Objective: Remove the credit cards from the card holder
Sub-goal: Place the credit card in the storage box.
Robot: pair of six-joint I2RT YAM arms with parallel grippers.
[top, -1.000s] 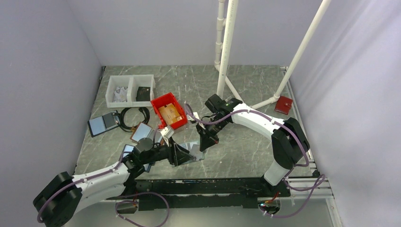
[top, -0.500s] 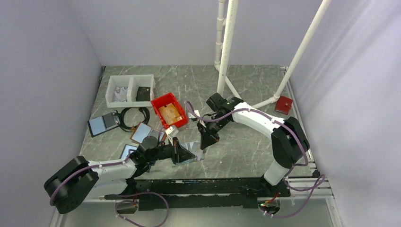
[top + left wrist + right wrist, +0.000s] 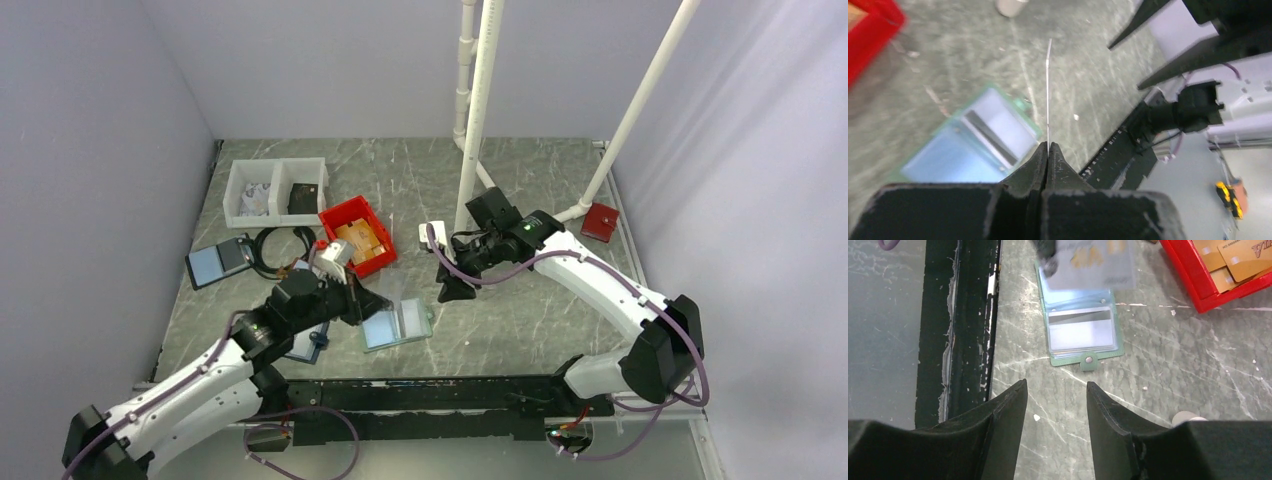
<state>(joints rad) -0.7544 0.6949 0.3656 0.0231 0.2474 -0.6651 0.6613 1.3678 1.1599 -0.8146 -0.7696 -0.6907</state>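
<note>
On the grey marbled table (image 3: 520, 320), the left gripper (image 3: 1048, 146) pinches a pale credit card (image 3: 1048, 90) edge-on, with the open card holder (image 3: 1080, 332) below its fingertips. The right gripper (image 3: 1056, 386) is parted and empty.

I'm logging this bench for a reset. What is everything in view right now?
card holder: one, teal-edged, open flat, centre front
credit card: one, pale grey, held in the left hand
bin: one, red, behind the holder
orange-tan cards: several, inside the bin
tray: one, white, two compartments, back left
cable: one, black, coiled, left of the bin
folders: two seen, blue panels, left side
wallet: one, red, far right
pipes: white, back
left hand: shut on the credit card
right hand: open, empty
</note>
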